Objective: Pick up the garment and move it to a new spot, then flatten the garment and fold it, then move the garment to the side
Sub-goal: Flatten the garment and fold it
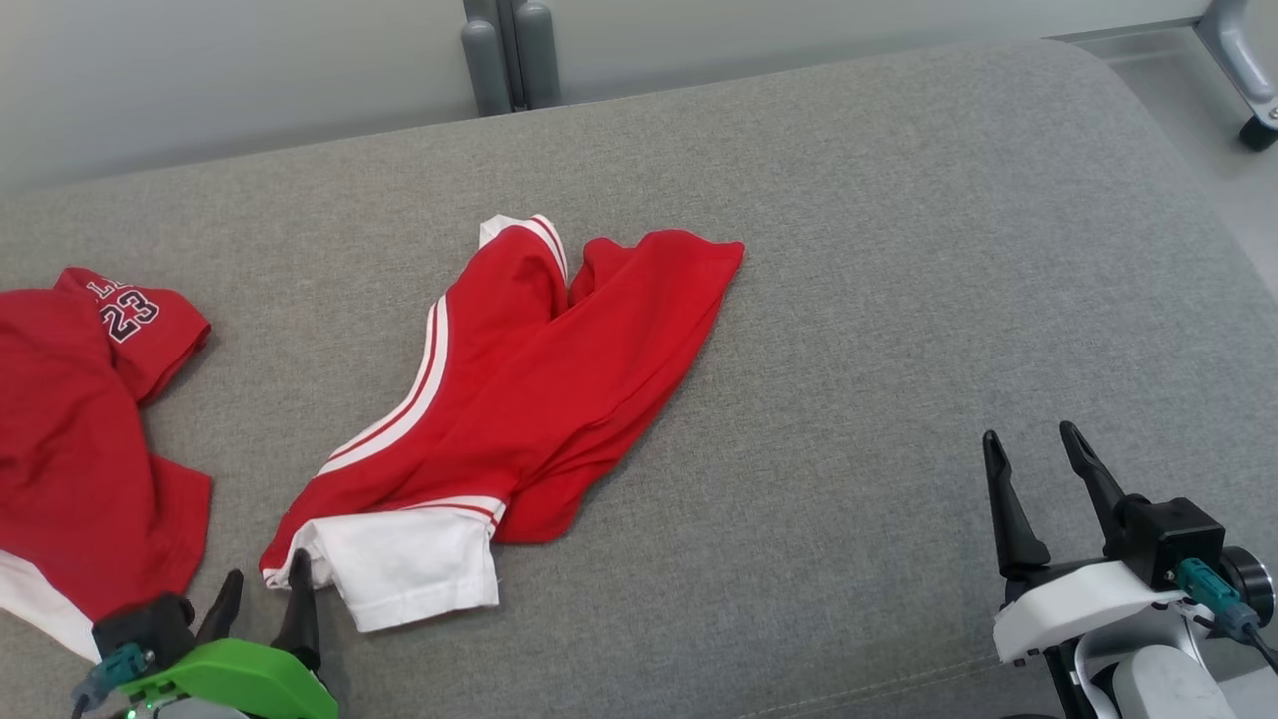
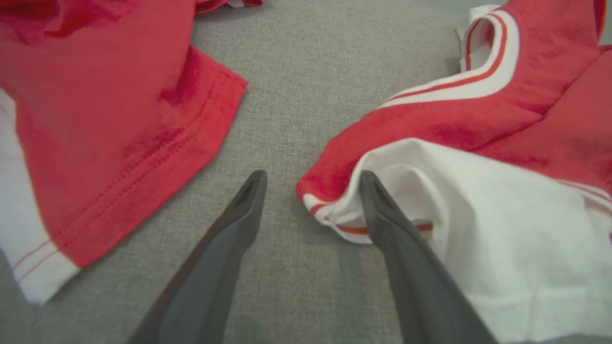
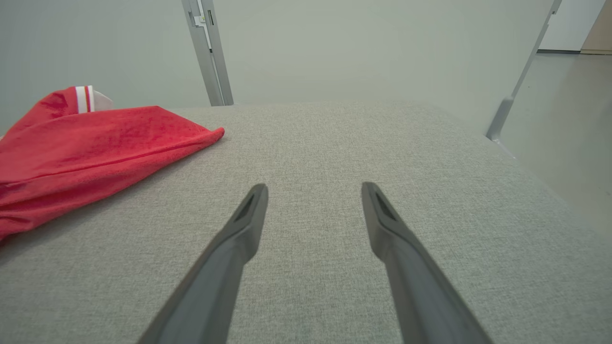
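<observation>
- My left hand (image 1: pixel 267 566), lower left, gapes open and empty, one fingertip (image 2: pixel 377 200) at the white hem of the red shorts (image 1: pixel 519 389).
- My right hand (image 1: pixel 1029 432), lower right, is spread wide and holds nothing.

The crumpled red-and-white cloth garment (image 1: pixel 519 399) looks soft and matt, lying on a broad grey upholstered cushion (image 1: pixel 899 300) of coarse weave.

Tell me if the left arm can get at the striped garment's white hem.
Likely yes. The left tool is open at the white hem of the striped garment, one finger over its edge; nothing covers it, and the other red garment lies aside.
</observation>
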